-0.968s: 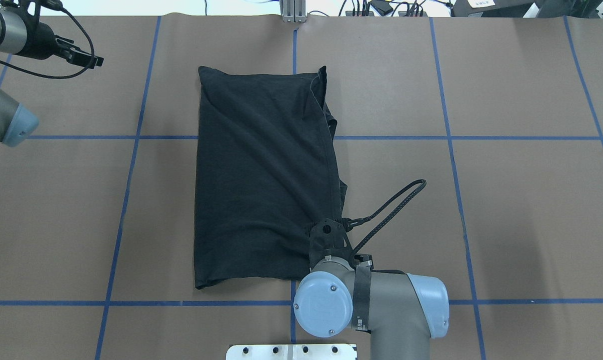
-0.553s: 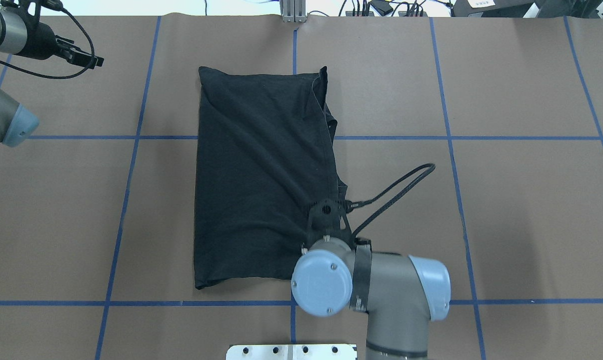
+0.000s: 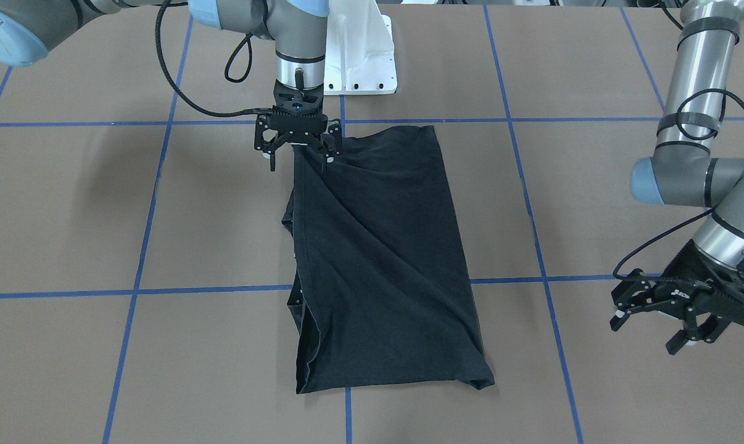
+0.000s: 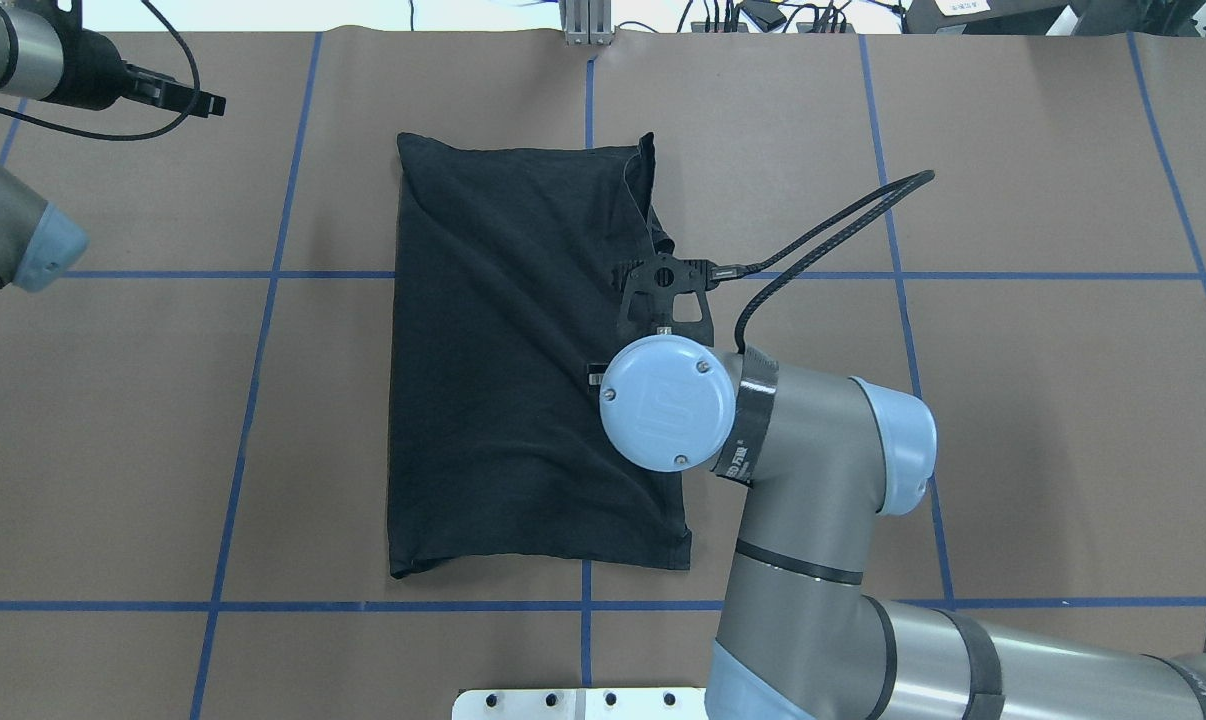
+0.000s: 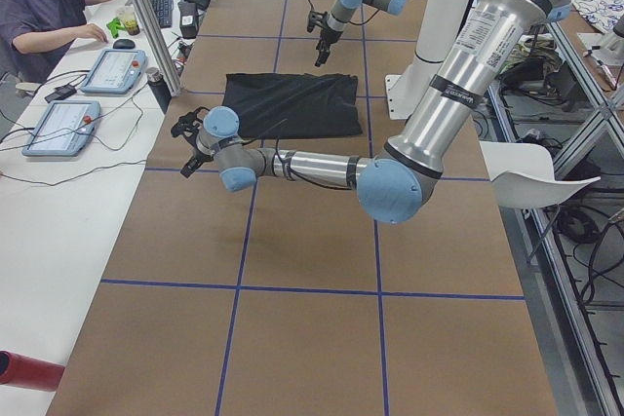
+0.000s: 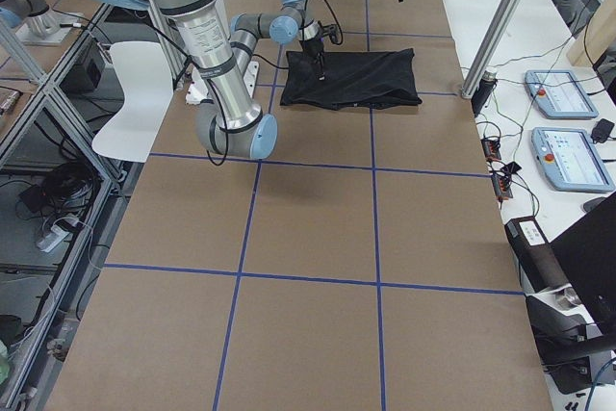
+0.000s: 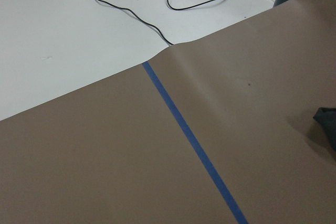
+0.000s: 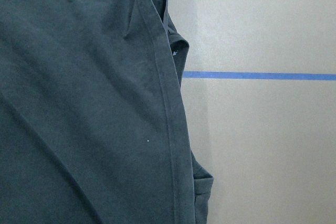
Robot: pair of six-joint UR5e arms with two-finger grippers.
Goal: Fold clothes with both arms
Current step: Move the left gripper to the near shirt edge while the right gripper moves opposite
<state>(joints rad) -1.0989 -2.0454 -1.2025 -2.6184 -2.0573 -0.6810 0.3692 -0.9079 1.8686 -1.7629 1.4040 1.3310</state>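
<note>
Risen off the corner, right end effector (image 3: pixel 298 161) hovers above T-shirt (image 3: pixel 384 259)

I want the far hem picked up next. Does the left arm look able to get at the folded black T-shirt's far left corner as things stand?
Probably yes: the left end effector hovers open off to the side of that corner of the black T-shirt, with only bare brown paper-covered table between them.

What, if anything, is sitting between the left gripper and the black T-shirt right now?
Nothing visible. The left gripper hangs open to one side of the black T-shirt, with only bare brown table and one blue tape line between them. The right gripper is over the shirt's opposite edge, out of that path.
</note>
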